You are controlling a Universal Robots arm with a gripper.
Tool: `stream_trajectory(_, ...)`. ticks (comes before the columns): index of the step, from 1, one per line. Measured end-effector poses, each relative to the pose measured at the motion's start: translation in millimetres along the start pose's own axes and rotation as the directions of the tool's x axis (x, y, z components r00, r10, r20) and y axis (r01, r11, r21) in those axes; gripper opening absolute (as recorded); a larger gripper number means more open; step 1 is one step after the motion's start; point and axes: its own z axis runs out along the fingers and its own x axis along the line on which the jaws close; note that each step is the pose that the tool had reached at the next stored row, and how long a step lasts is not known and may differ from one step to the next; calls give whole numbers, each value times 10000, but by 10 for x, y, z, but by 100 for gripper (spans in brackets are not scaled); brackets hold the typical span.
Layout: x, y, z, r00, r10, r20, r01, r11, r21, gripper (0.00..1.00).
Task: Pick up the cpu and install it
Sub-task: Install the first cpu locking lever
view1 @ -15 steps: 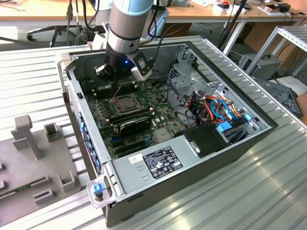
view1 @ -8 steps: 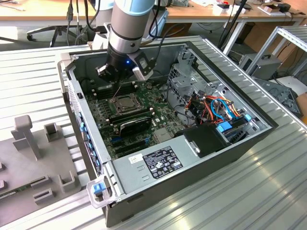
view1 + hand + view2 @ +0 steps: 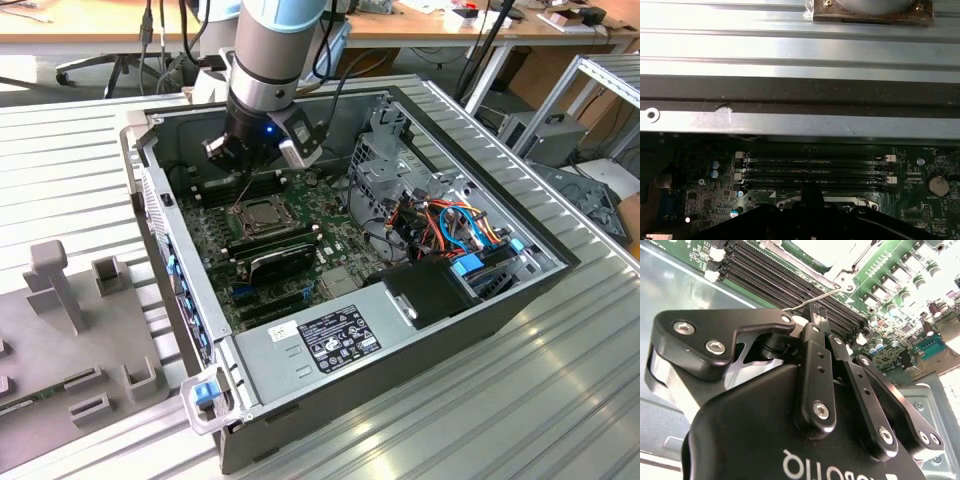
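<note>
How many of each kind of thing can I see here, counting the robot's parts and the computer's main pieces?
robot arm: 1
gripper: 1
open computer case: 1
green motherboard: 1
cpu, lying in the socket: 1
Total: 5

**Gripper closed beside a wire lever**

The black gripper (image 3: 818,315) has its fingertips together beside a thin wire lever (image 3: 830,294). Just beyond lie black memory slots (image 3: 770,275), the socket's metal frame (image 3: 837,276) and the green motherboard (image 3: 880,262).
</note>
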Motion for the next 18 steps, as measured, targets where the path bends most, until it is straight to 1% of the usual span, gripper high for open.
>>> stream_trajectory(4,-8,0,3,10000,-1,0,1,10000,11,11)
stream_trajectory(10,-18,-4,6,10000,10,1,-10,10000,53,11)
stream_trajectory(16,-28,-12,40,10000,9,1,-9,10000,57,11)
stream_trajectory(18,-49,-16,58,10000,9,0,-9,10000,68,11)
